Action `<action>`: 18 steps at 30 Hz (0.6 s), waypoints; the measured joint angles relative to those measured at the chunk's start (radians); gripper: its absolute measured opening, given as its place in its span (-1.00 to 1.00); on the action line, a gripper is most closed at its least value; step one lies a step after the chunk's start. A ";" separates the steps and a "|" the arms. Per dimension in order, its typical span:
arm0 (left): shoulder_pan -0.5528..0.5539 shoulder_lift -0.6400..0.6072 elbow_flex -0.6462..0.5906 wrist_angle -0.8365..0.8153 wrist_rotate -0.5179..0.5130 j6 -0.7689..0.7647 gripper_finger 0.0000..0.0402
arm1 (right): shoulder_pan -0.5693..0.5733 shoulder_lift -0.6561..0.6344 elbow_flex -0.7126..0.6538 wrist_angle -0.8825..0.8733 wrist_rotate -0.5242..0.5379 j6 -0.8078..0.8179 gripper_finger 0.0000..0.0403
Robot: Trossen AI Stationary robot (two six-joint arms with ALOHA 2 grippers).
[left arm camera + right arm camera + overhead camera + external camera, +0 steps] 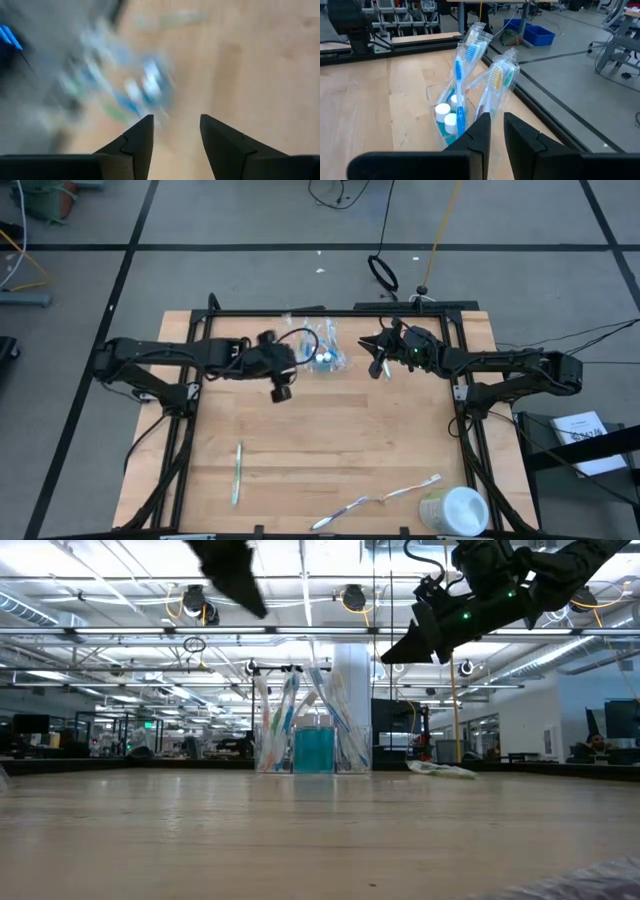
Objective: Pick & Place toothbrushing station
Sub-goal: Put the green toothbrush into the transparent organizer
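The clear plastic cup (326, 356) stands on its base at the table's far middle. It holds several wrapped toothbrushes (461, 75) and blue mouthwash bottles with white caps (446, 115). It also shows in the low view (312, 748). My left gripper (298, 352) is open just left of the cup and above the table. The cup shows blurred ahead of its fingers (176, 125). My right gripper (378, 358) hangs just right of the cup and high above the table (400, 648). Its fingers (497, 120) are drawn to a narrow slit with nothing between them.
One wrapped toothbrush (440, 770) lies on the table right of the cup. Two more lie near the front edge (237, 473) (375, 500). A larger white cup (455, 510) lies at the front right corner. A black frame (330, 312) borders the table.
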 joint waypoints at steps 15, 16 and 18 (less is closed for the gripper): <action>-0.235 0.008 -0.121 -0.403 0.359 -0.748 -0.16 | 0.000 0.000 0.000 -0.024 0.001 0.023 -0.79; -0.272 0.008 -0.139 -0.400 0.369 -0.690 -0.16 | 0.000 0.000 0.000 -0.029 0.001 0.019 -0.79; -0.358 0.008 -0.181 -0.382 0.372 -0.562 -0.16 | 0.000 0.000 0.000 -0.032 0.001 0.017 -0.79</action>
